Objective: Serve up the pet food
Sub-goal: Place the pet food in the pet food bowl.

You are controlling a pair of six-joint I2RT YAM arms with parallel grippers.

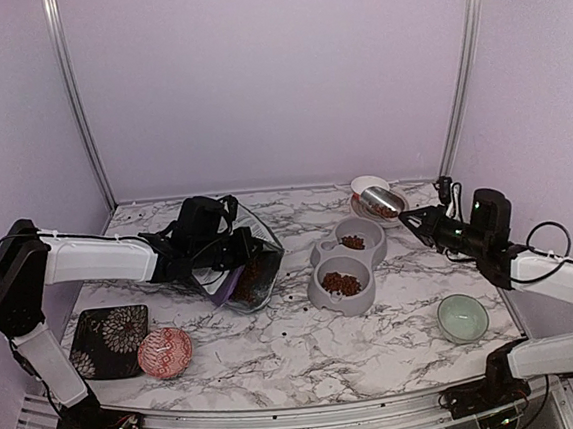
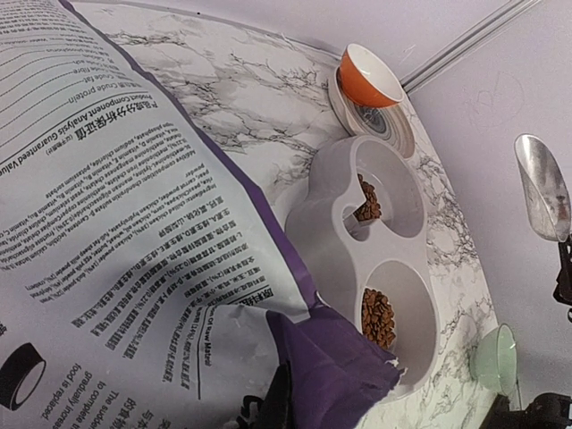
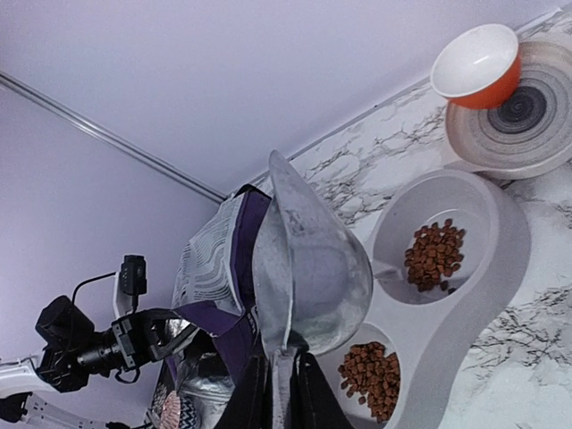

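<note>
Pet food lies as brown kibble in both wells of the grey feeder (image 1: 319, 294): a heap in the far well (image 1: 352, 241) and one in the near well (image 1: 341, 283). My left gripper (image 1: 207, 254) is shut on the rim of the purple food bag (image 1: 247, 275), which stands open just left of the feeder; one dark finger (image 2: 275, 404) shows at the bag's edge (image 2: 134, 223). My right gripper (image 3: 284, 386) is shut on the handle of a metal scoop (image 3: 308, 259), which holds some kibble. The scoop (image 1: 382, 201) hangs up and to the right of the feeder.
An orange bowl (image 3: 474, 63) sits on a ringed plate (image 3: 527, 125) at the back right, under the scoop. A pale green bowl (image 1: 462, 317) stands front right. A dark flowered square plate (image 1: 110, 340) and a red patterned bowl (image 1: 164, 352) sit front left.
</note>
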